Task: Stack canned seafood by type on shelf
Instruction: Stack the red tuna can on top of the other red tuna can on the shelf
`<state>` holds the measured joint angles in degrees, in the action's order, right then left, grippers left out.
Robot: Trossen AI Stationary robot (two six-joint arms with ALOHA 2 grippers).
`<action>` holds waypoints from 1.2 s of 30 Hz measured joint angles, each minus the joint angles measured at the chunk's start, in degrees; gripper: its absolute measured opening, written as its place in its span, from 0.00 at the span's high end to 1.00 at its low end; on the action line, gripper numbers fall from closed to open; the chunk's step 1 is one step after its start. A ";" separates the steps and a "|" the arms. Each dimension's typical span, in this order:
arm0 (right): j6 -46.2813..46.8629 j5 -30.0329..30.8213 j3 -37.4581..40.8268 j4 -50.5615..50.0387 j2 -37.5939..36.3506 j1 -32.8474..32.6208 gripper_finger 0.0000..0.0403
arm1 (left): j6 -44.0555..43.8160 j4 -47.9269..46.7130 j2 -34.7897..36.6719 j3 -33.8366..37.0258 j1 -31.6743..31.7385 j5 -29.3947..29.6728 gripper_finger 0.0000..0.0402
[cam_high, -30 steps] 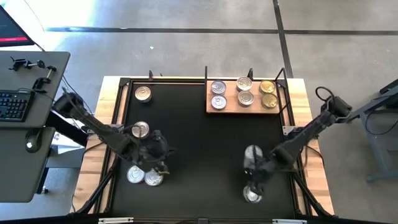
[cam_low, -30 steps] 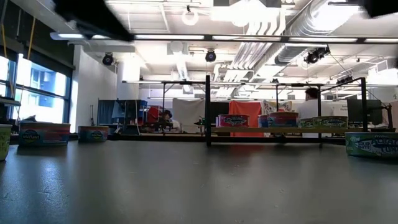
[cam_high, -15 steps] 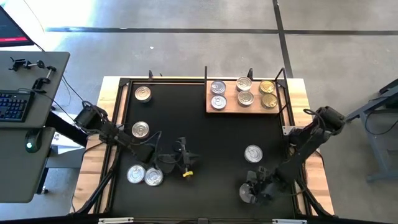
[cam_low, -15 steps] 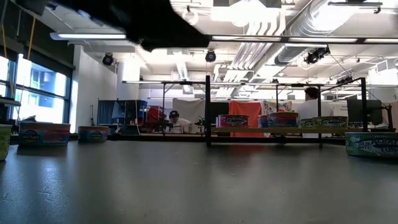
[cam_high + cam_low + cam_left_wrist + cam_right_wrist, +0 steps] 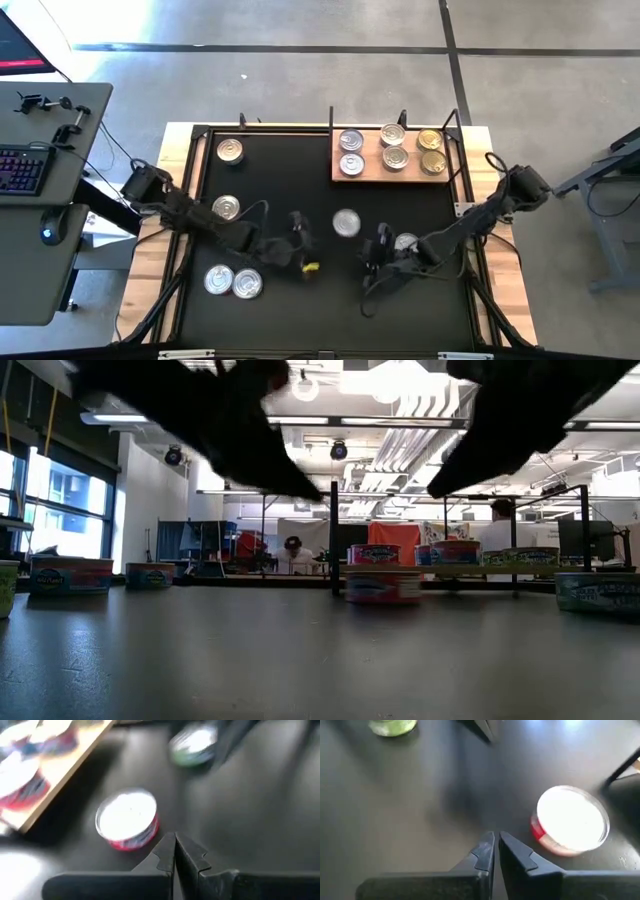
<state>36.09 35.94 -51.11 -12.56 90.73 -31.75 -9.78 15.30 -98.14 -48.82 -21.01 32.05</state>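
Both my grippers hang shut over the middle of the black table, touching nothing. A red-sided, silver-topped can [image 5: 346, 223] stands alone between them; it also shows in the left wrist view [image 5: 127, 820], the right wrist view [image 5: 572, 820] and the low view [image 5: 383, 586]. My left gripper [image 5: 314, 242] [image 5: 175, 839] is just to its left. My right gripper [image 5: 364, 260] [image 5: 495, 838] is on its near right. Another can [image 5: 406, 241] stands partly under the right arm. The wooden shelf [image 5: 440, 172] at the far right bears several cans, standing singly on their bases.
Loose cans stand on the left half: one at the far left [image 5: 229, 150], one mid-left [image 5: 227, 208], two side by side near the front [image 5: 217, 280] [image 5: 247, 285]. A black frame rail [image 5: 331, 125] stands at the shelf's left end. A desk with a keyboard [image 5: 20, 168] lies off the table's left.
My right gripper has swung from the near right corner toward the table's middle. The can that stood at that corner is gone from there, and a can now stands at the middle of the table. My left gripper has moved toward the right, up to that can.
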 joint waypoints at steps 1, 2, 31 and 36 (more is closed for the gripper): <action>0.47 0.09 0.07 -0.17 0.25 0.54 0.96 | -0.35 -0.31 -0.89 0.02 1.33 -0.02 1.00; 0.43 0.05 0.42 -1.07 0.59 1.11 0.96 | -0.11 -0.12 -1.93 0.02 2.58 -0.12 1.00; -0.82 0.22 0.97 7.67 2.32 -8.23 0.56 | 16.43 7.87 -5.68 0.02 20.95 -25.77 1.00; -2.72 6.93 0.90 7.55 1.51 -9.56 0.56 | 18.78 11.16 -8.97 -2.68 22.03 -25.55 1.00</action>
<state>33.37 42.87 -50.22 -5.00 92.24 -41.31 9.00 26.47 -107.11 -51.50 1.02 6.50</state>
